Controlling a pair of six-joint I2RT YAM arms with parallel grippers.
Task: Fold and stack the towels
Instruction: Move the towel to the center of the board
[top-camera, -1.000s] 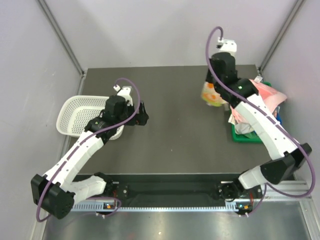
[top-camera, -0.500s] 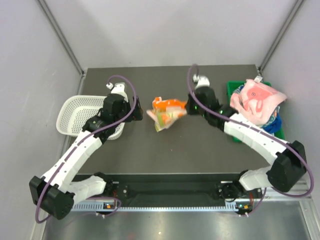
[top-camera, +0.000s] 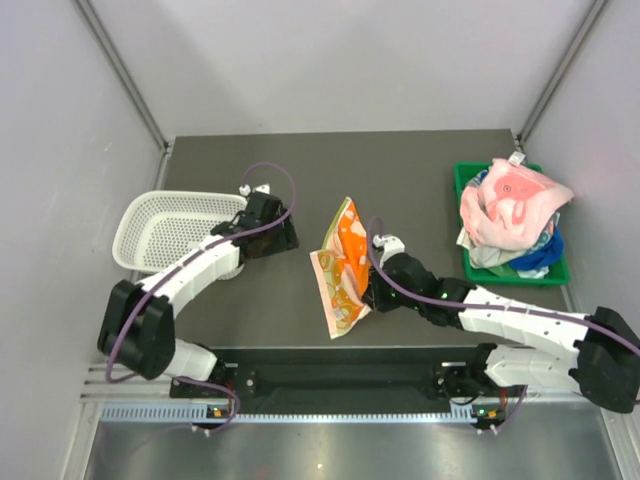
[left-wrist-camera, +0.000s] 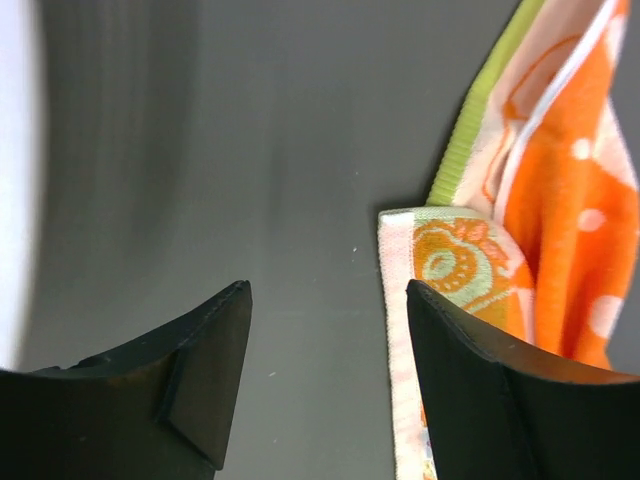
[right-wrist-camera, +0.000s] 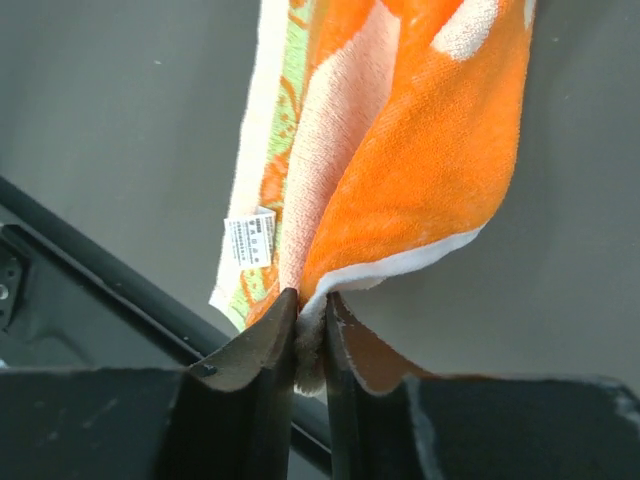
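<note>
The orange towel (top-camera: 345, 265) with pale and green patterned edges lies stretched on the dark table near the front middle. My right gripper (top-camera: 372, 293) is shut on its edge; the right wrist view shows the cloth (right-wrist-camera: 400, 170) pinched between the fingers. My left gripper (top-camera: 290, 238) is open and empty just left of the towel; the towel's corner (left-wrist-camera: 450, 250) shows beside the right finger in the left wrist view. A pink towel with white motifs (top-camera: 510, 200) tops a pile with a white and a blue towel (top-camera: 535, 252) in the green bin.
A white mesh basket (top-camera: 165, 228) stands at the left of the table. The green bin (top-camera: 478, 272) stands at the right edge. The table's front edge and black rail (right-wrist-camera: 90, 270) lie right below the towel's near end.
My right gripper carried the orange towel from the bin area across to the front middle and lowered it. My left gripper moved down beside the towel.
</note>
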